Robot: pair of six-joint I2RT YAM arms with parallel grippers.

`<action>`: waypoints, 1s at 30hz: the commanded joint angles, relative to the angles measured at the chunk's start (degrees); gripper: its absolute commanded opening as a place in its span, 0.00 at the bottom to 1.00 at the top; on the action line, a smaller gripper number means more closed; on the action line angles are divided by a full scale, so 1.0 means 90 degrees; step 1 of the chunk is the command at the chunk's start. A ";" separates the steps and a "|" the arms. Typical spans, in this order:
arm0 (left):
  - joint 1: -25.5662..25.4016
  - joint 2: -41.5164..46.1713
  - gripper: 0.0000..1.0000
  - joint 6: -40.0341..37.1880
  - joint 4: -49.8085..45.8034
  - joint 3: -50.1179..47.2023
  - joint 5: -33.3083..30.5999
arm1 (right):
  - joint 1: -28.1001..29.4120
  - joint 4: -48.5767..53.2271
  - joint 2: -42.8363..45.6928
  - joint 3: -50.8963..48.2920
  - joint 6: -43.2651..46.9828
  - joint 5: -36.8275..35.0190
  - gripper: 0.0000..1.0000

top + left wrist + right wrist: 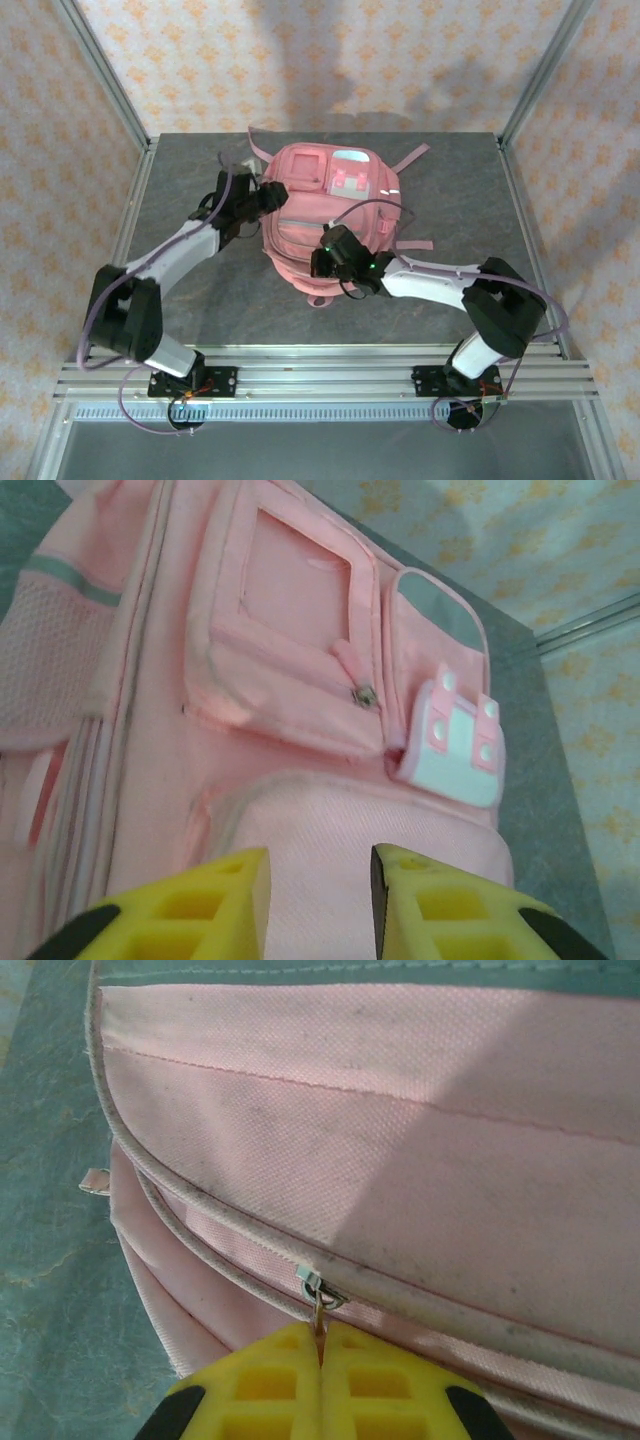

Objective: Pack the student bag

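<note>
Right wrist view: right fingers pinched shut on the zip pull, ready to drag it. Centre of the table, the bag lies flat; left fingers parted, empty, at its nine o'clock side, not touching it.

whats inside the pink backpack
Nothing inside can be seen: pink fabric covers the whole student bag, and no open gap shows. The right gripper has its jaws pinched shut on the metal zip pull.
</note>
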State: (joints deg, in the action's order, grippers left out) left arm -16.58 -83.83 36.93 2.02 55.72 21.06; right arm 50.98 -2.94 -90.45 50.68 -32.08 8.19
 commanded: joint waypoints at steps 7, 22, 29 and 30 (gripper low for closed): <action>-0.1040 0.1237 0.42 0.1273 0.1031 -0.2078 -0.0740 | 0.0029 -0.0374 -0.0047 0.0212 0.0068 0.0094 0.00; -0.1586 0.0071 0.37 0.1740 0.1636 -0.1810 -0.1567 | 0.0037 -0.0562 -0.0086 0.0099 0.0029 0.0187 0.00; -0.1416 -0.0171 0.00 0.1519 0.1501 -0.1524 -0.1666 | -0.0009 0.0064 0.0022 0.0064 0.0123 -0.0323 0.00; -0.1350 -0.0142 0.00 0.1466 0.1457 -0.1531 -0.1647 | -0.0057 0.0144 0.0094 0.0007 0.0136 -0.0391 0.00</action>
State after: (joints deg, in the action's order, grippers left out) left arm -30.37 -84.79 52.47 13.52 39.86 8.56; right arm 50.46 -4.19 -91.57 50.83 -32.01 6.50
